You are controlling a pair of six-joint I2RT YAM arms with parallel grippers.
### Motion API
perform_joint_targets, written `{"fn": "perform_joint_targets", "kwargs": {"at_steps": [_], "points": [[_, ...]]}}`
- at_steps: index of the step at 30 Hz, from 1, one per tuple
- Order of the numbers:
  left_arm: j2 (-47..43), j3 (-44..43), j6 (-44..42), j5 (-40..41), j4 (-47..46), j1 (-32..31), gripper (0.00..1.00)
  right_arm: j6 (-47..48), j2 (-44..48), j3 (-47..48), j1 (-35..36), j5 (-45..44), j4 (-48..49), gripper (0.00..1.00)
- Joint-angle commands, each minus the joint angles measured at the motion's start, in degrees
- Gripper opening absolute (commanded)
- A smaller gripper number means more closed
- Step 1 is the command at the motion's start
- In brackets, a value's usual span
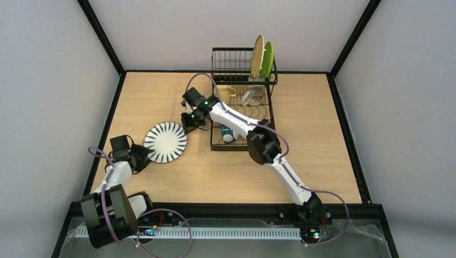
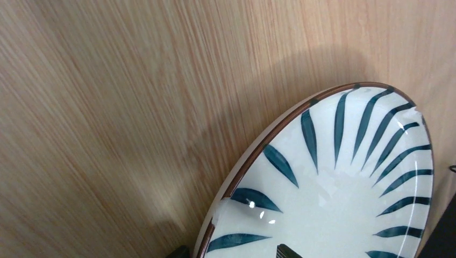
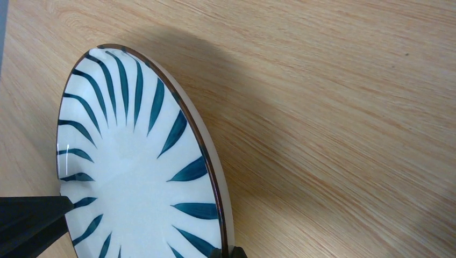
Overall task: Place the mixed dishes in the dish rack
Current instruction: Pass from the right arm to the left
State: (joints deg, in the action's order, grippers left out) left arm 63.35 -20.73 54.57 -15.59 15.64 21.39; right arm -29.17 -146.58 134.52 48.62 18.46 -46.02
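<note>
The black-striped white plate point(image 1: 165, 142) is tilted up off the wooden table, left of the dish rack point(image 1: 232, 50). My right gripper point(image 1: 189, 122) is shut on the plate's right rim point(image 3: 215, 183); both fingertips pinch the edge at the bottom of the right wrist view point(image 3: 227, 251). My left gripper point(image 1: 141, 158) is open, and its jaws straddle the plate's left rim point(image 2: 228, 252) without closing on it. In the rack stand the tan woven-look plate point(image 1: 257, 56) and the lime green plate point(image 1: 267, 59). Lower in it lie the pale yellow mug point(image 1: 228, 92), a white mug point(image 1: 255, 95) and a blue cup point(image 1: 227, 133).
A black frame borders the wooden table point(image 1: 301, 140) on all sides. A dark finger of the left gripper point(image 3: 27, 220) shows at the plate's far edge in the right wrist view. The right arm point(image 1: 263, 142) reaches across the rack's near end.
</note>
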Motion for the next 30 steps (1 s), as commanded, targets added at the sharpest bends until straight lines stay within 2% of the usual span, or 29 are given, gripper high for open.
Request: {"fn": "perform_joint_targets", "kwargs": {"at_steps": [1, 14, 30], "points": [[0.1, 5.6, 4.4, -0.2, -4.6, -0.9, 0.91, 0.2, 3.9, 2.5, 1.4, 4.1, -1.4, 0.0], [-11.0, 11.9, 11.1, 0.6, -10.9, -1.2, 0.83, 2.0, 2.8, 2.2, 2.6, 4.4, -3.4, 0.0], [-13.7, 9.6, 13.3, -4.4, -16.7, -2.3, 0.74, 3.6, 0.3, 2.4, 3.0, 5.3, -5.5, 0.0]]}}
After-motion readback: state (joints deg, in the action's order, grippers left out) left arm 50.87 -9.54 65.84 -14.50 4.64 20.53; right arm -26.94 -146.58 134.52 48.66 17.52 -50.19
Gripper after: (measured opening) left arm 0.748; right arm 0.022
